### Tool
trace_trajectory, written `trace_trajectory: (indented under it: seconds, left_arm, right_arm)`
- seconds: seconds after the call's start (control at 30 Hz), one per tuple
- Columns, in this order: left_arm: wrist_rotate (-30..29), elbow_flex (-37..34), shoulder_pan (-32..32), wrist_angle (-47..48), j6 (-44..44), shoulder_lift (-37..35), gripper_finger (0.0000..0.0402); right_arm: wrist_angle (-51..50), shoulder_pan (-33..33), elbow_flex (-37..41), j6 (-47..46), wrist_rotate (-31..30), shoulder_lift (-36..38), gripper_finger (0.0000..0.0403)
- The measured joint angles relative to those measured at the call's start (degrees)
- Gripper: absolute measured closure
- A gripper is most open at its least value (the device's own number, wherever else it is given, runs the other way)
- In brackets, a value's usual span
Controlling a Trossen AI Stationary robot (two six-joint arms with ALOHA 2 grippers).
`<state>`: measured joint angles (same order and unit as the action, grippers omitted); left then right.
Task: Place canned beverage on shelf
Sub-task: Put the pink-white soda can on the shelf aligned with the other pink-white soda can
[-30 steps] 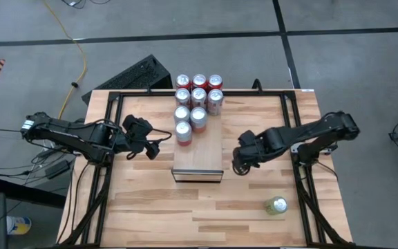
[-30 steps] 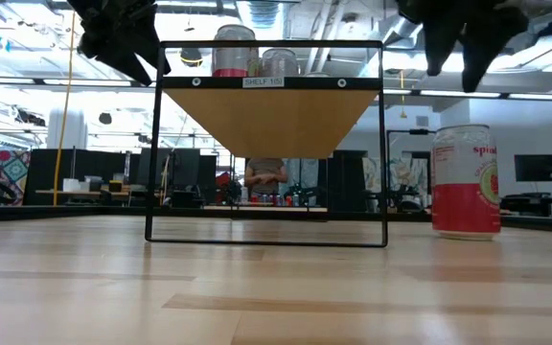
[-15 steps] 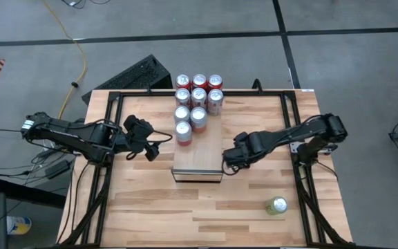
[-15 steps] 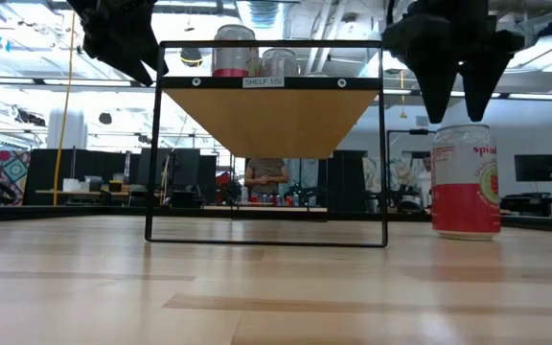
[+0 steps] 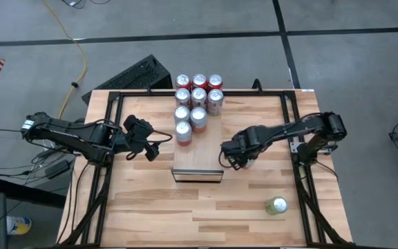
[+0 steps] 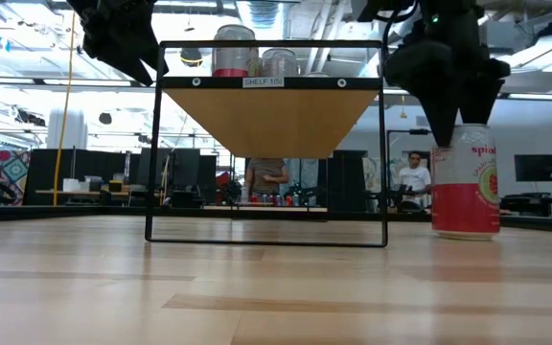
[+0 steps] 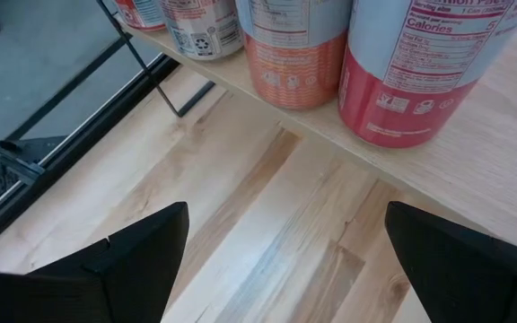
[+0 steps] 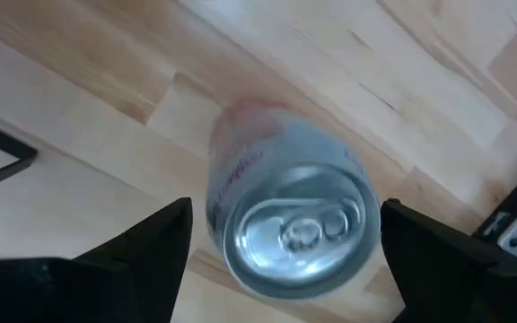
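Cans (image 5: 197, 100) crowd the far half of the shelf (image 5: 206, 149), nine of them by my count from above, leaving its near end bare. I have the right pincer (image 5: 235, 158) beside the shelf's right edge, and through its wrist camera I look straight down on the silver top of a red-and-white can (image 8: 294, 231) standing upright on the bench (image 5: 185, 214); the dark fingers (image 8: 142, 247) stand wide apart on either side of it without touching. From the low camera that can (image 6: 466, 182) sits to the right of the shelf's black frame, the pincer hanging just over it. The left pincer (image 5: 150, 147) waits open beside the shelf's left edge, level with the nearest cans. Another can, green (image 5: 276, 205), lies apart near the bench's front right corner.
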<state>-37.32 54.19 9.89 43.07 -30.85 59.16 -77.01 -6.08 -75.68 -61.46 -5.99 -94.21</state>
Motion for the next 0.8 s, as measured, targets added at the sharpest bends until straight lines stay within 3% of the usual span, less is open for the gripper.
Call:
trace_trajectory:
  seconds: [0.5,0.8]
  left_arm:
    - [-0.1,0.0,0.0,0.0,-1.4,0.0,0.0038]
    - [-0.5,0.0,0.0,0.1,-1.3,0.0,0.0038]
  right_arm:
    - [1.1,1.0,0.0,3.4,4.1,-0.7,0.0105]
    - [2.4,0.9,0.1,8.6,4.6,-0.1,0.0169]
